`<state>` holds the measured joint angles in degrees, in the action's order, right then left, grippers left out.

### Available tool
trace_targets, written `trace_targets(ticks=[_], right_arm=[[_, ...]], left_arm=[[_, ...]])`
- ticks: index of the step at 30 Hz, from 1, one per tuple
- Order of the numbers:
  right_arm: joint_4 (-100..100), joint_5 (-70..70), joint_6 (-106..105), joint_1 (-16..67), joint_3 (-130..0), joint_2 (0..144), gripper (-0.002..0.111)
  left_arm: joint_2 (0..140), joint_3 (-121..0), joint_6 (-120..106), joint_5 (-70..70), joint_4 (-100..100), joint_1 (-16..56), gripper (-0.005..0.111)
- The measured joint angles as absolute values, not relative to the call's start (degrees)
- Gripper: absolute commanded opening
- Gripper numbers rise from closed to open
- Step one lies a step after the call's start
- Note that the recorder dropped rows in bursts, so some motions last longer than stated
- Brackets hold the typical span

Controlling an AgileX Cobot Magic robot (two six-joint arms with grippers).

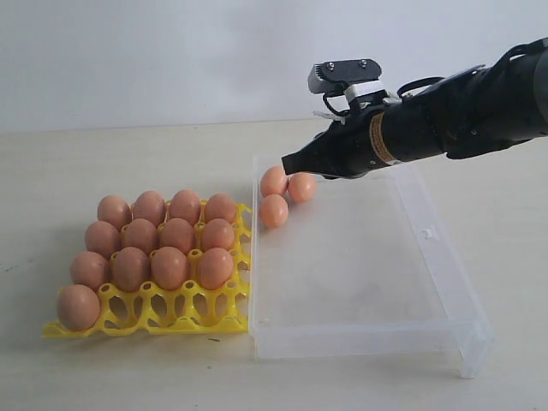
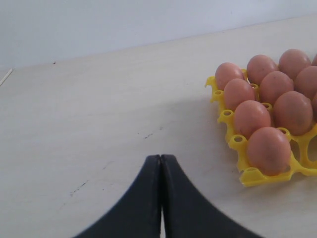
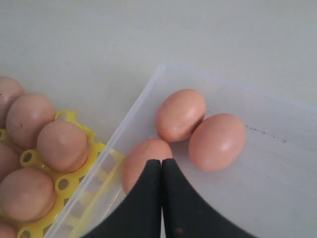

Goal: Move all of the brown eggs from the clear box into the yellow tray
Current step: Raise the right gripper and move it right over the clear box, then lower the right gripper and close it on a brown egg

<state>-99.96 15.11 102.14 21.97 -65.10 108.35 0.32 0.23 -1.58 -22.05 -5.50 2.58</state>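
On the pale desk, side by side and touching: yellow tray on the left, clear box on the right.

In the tray, thirteen brown eggs. Three full rows at the back, plus one egg in the left cup of the front row. Other three front cups with nothing in them.

In the box, three more eggs, bunched in the far corner next to the tray and touching each other.

Right gripper closed tight, black tips pressed together, holding nothing. Hanging just above those three eggs, pointing toward the tray. In the right wrist view, tips over the nearest egg, with the other two just past it. Not touching that egg.

Left gripper closed tight too, holding nothing. Over bare desk, off to the side of the tray, near the egg in the front row.
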Motion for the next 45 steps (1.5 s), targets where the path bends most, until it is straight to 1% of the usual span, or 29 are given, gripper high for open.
trace_targets(ticks=[4,6,11,14,22,24,28,30,34,39,42,45], right_arm=[[-98.7,17.5,102.4,22.0,-65.1,108.4,0.0],[-92.4,18.2,98.6,22.0,-65.1,108.4,0.0],[-64.8,19.4,73.2,22.8,-64.4,108.4,0.0],[-55.4,19.0,61.1,23.5,-64.0,108.4,0.0],[-51.1,16.0,56.1,23.6,-63.9,108.4,0.0],[-43.7,12.1,49.1,24.2,-63.9,108.4,0.0],[-20.1,4.4,19.4,25.4,-63.9,108.4,0.0],[-13.9,0.6,10.6,25.9,-63.9,108.4,0.0],[-8.9,-12.1,4.8,26.2,-66.9,109.1,0.0],[-4.7,-32.1,2.8,26.2,-77.1,110.7,0.001],[-1.2,-39.6,-0.6,26.2,-83.3,110.9,0.01],[2.7,-43.9,-3.3,26.2,-89.4,111.4,0.022]], left_arm=[[0.3,0.2,-1.6,-22.0,-5.5,2.6,0.0],[0.3,0.2,-1.6,-22.0,-5.5,2.6,0.0],[0.3,0.2,-1.6,-22.0,-5.5,2.6,0.0],[0.3,0.2,-1.6,-22.0,-5.5,2.6,0.0],[0.3,0.2,-1.6,-22.0,-5.5,2.6,0.0],[0.3,0.2,-1.6,-22.0,-5.5,2.6,0.0],[0.3,0.2,-1.6,-22.0,-5.5,2.6,0.0],[0.3,0.2,-1.6,-22.0,-5.5,2.6,0.0],[0.3,0.2,-1.6,-22.0,-5.5,2.6,0.0],[0.3,0.2,-1.6,-22.0,-5.5,2.6,0.0],[0.3,0.2,-1.6,-22.0,-5.5,2.6,0.0],[0.3,0.2,-1.6,-22.0,-5.5,2.6,0.0]])
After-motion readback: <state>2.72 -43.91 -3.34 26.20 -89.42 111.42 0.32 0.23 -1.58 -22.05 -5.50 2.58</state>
